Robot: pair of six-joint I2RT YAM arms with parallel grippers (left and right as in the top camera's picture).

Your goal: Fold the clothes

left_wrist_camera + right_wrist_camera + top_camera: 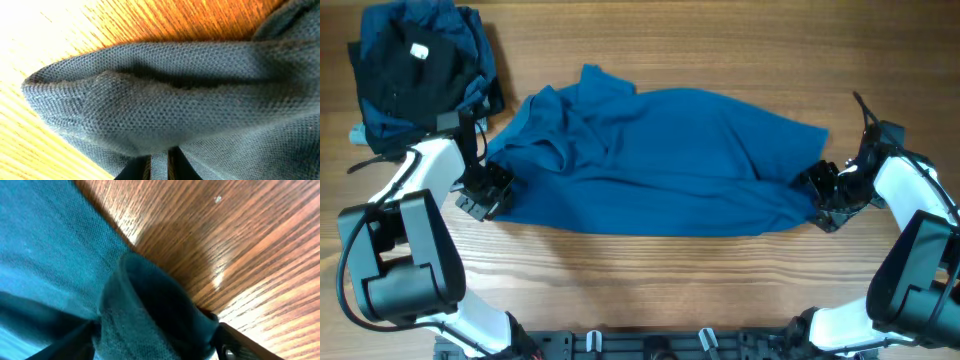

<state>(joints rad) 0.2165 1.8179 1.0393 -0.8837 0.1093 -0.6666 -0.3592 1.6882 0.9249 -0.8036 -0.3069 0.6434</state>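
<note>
Landmark is the dark pile [415, 75], a black garment with a white label [420, 51] on top of darker blue cloth, at the far left corner of the table [720, 45].

The blue polo shirt [660, 160] lies just right of the dark pile and slightly nearer to me, spread on the wood, not folded. Its long axis runs left to right across the table. The rumpled, bunched end points toward the dark pile. The smoother end points away from it and narrows to a corner well apart from the pile. I can't make out the collar or buttons from overhead.

The left gripper [488, 192] sits just below the dark pile, at the shirt's near-left edge. In the left wrist view a strip of blue knit is pinched between the jaws, so it is clamped on the blue polo shirt.

The right gripper [820, 195] is at the shirt's other end, the point farthest from the dark pile. In the right wrist view a rolled fold of blue cloth sits between its fingers [70, 342], which stand fairly wide. I can't tell whether it is squeezing the cloth or only standing around it.
</note>
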